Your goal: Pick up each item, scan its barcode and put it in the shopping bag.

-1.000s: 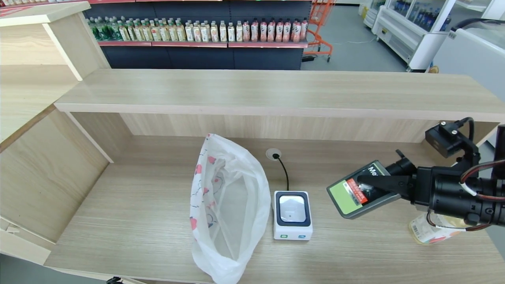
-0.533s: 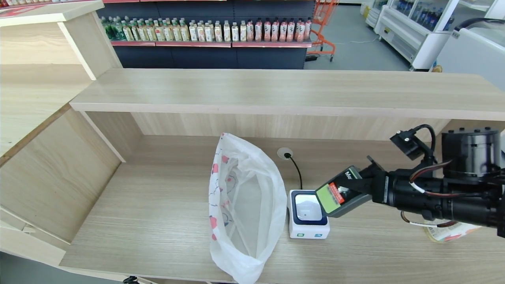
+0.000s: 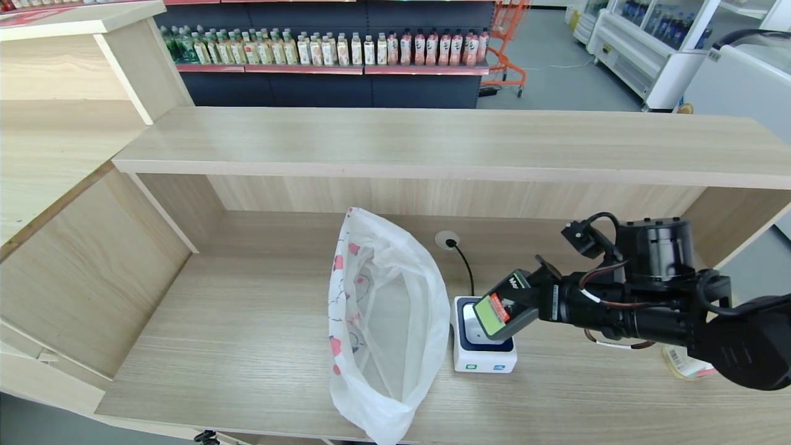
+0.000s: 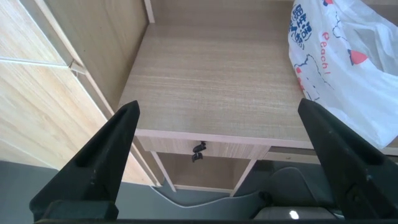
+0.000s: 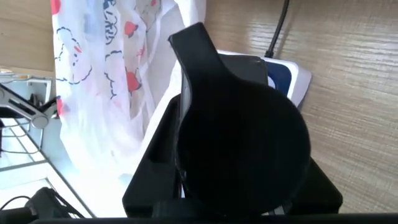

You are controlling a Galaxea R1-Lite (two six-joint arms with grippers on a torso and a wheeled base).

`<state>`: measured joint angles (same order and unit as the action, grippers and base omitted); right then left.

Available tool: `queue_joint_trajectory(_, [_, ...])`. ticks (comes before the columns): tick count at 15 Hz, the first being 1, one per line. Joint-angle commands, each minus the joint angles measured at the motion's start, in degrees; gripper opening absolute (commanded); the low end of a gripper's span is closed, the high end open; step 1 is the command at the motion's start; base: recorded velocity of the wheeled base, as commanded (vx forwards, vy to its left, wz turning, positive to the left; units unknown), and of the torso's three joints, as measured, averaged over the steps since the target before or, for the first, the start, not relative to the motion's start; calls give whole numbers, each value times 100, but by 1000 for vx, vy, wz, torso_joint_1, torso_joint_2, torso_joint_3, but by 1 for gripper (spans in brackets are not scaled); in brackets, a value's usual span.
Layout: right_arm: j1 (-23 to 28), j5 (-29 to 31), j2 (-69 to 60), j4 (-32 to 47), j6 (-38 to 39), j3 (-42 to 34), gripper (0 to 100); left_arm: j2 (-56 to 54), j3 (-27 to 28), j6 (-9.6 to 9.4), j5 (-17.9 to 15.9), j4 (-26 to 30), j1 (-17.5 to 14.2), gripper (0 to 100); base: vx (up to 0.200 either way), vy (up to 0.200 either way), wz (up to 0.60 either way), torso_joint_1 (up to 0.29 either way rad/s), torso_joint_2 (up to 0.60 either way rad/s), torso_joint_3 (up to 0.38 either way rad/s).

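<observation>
Wooden counter [image 3: 247, 346]: right end effector [image 3: 503, 301] pinches box [image 3: 487, 316] just above scanner [image 3: 485, 361]; left end effector [image 4: 217, 111] spread.

You get bright, even overhead light — only faint shadows on the pale wood-grain counter [image 3: 235, 346]; the thin white plastic shopping bag [image 3: 395, 290] glows through; head-view edges bow.

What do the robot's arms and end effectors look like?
The right arm is black, cylindrical, with a grey metal joint, red and white wires and a small black camera box. The left end effector has two flat black fingers.
</observation>
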<state>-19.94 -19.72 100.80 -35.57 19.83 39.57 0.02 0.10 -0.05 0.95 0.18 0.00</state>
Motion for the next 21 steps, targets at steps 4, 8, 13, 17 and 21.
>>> queue_joint_trajectory(4, [-106,-23,449,-20,-6,183,0,-2,-1,5,2,-1,-9,100,0,0,0,0,0,0])
queue_joint_trajectory(8, [-273,-5,677,-20,-6,411,0,-2,-1,5,2,-1,0,100,0,0,0,0,0,0])
queue_joint_trajectory(13, [-282,4,739,-20,-6,446,0,-2,-1,5,2,-1,0,100,0,0,0,0,0,0])
queue_joint_trajectory(17, [-238,65,-474,226,29,552,0,-2,-1,5,2,-1,0,100,0,0,0,0,0,0])
queue_joint_trajectory(21, [245,417,-2293,1896,-1403,455,0,-2,-1,5,2,-1,0,100,0,0,0,0,0,0])
